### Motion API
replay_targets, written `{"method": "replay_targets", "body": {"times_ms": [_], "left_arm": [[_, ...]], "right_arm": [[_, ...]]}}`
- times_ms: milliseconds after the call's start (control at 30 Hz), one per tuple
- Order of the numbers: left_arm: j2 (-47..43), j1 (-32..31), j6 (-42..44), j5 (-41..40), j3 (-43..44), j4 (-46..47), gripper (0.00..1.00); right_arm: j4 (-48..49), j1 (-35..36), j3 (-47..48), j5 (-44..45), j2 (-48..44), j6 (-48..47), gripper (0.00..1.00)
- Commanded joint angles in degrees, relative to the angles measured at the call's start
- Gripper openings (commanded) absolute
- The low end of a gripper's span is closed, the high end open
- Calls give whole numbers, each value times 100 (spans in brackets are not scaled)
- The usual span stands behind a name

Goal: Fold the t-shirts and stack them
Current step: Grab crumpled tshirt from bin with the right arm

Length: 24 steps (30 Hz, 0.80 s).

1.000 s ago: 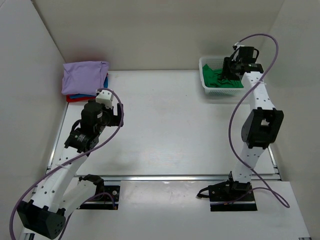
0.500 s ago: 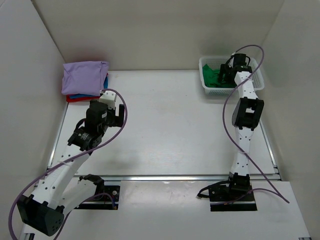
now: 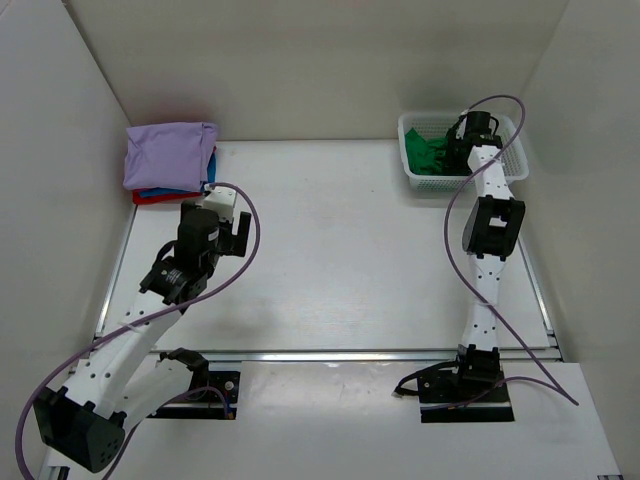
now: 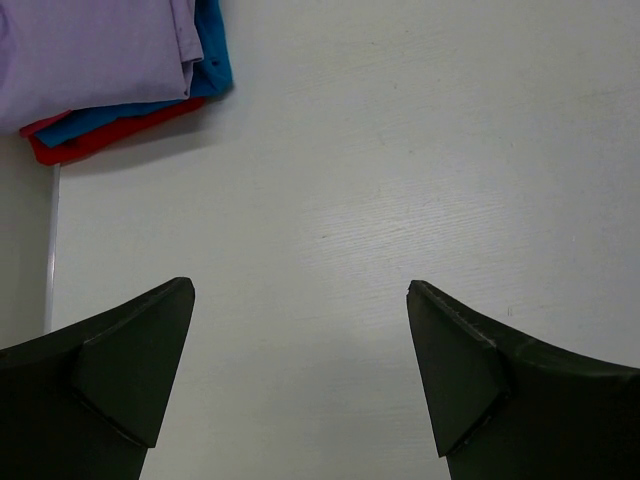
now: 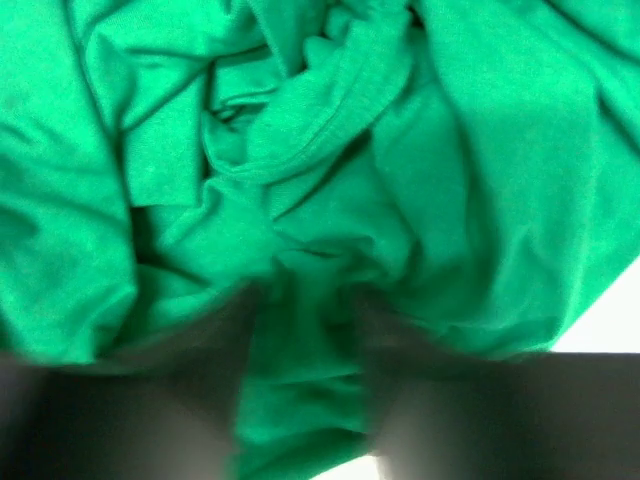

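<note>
A crumpled bright green t-shirt (image 3: 428,158) lies in the white mesh basket (image 3: 412,181) at the back right. My right gripper (image 3: 456,150) reaches down into that basket. In the right wrist view its blurred fingers (image 5: 400,350) pinch a fold of the green t-shirt (image 5: 300,130) at the right gripper (image 5: 305,310). At the back left sits a folded stack: a lavender t-shirt (image 3: 168,153) on top, a blue one (image 4: 212,60) and a red one (image 4: 100,140) beneath. My left gripper (image 4: 300,288) hovers wide open over bare table, near that stack.
White walls close in the table on the left, back and right. The left arm (image 3: 150,300) leans over the left side of the table (image 3: 340,250). A purple cable loops beside the right arm (image 3: 490,230).
My right arm has stretched out and dropped into the basket onto the green t-shirt. The left gripper has edged slightly toward the stack, still open.
</note>
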Motion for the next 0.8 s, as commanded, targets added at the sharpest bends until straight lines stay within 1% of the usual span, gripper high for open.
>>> {"method": "replay_targets", "body": {"times_ms": [0, 33, 67, 100, 200, 267, 300, 400, 500, 567, 667, 767], "left_arm": [[-127, 1, 97, -205, -85, 177, 99], [-136, -51, 115, -197, -112, 212, 98], [-136, -78, 106, -206, -138, 213, 98], [-162, -17, 132, -258, -173, 230, 99], [-172, -78, 176, -267, -217, 283, 99], [-207, -95, 203, -259, -244, 309, 99], [-207, -87, 220, -224, -288, 344, 98], [-224, -95, 229, -302, -314, 362, 99], [-215, -87, 220, -302, -297, 371, 99], [-216, -113, 238, -320, -279, 362, 99], [-225, -96, 203, -268, -314, 406, 99], [-233, -43, 115, -66, -358, 450, 99]], "right_arm": [[110, -108, 240, -556, -20, 213, 22], [76, -126, 363, -627, 16, 274, 1], [40, -144, 399, -653, 33, 266, 0], [23, -144, 477, -680, 77, 266, 0], [-48, -161, 801, -1022, 165, 257, 0], [-153, -109, 1162, -882, 131, 179, 0], [-14, -13, 1164, -743, -131, 222, 1], [66, 6, 1085, -776, -300, 283, 0], [-187, 58, 1005, -926, -397, 196, 1], [-346, 163, 1434, -707, -380, 13, 0], [-110, 261, 1375, -732, -608, 11, 0], [276, 322, 1568, -750, -941, 99, 0]]}}
